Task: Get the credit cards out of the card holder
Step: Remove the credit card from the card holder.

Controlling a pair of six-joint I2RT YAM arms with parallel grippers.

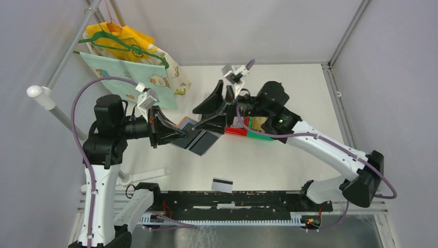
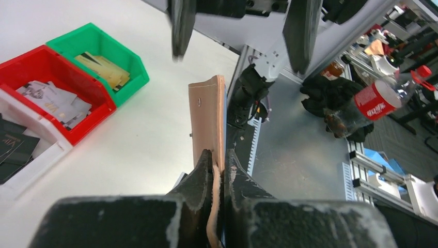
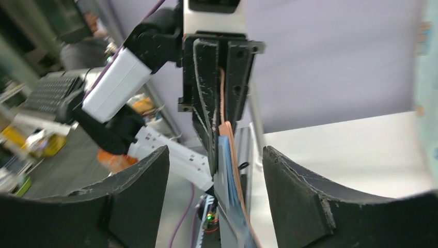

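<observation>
Closest, the left gripper (image 2: pixel 219 160) reaches level, clamped on the holder (image 2: pixel 206 111); the right gripper (image 3: pixel 216 155) faces it, jaws wide.

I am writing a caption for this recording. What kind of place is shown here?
Probably a robotics lab cell: two robot arms bolted to a white table, grey panels around it, and a soda bottle among clutter beyond.

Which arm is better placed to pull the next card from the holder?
Right. The right gripper is open and faces the card holder head-on. The left gripper is shut on the holder, holding it up.
</observation>
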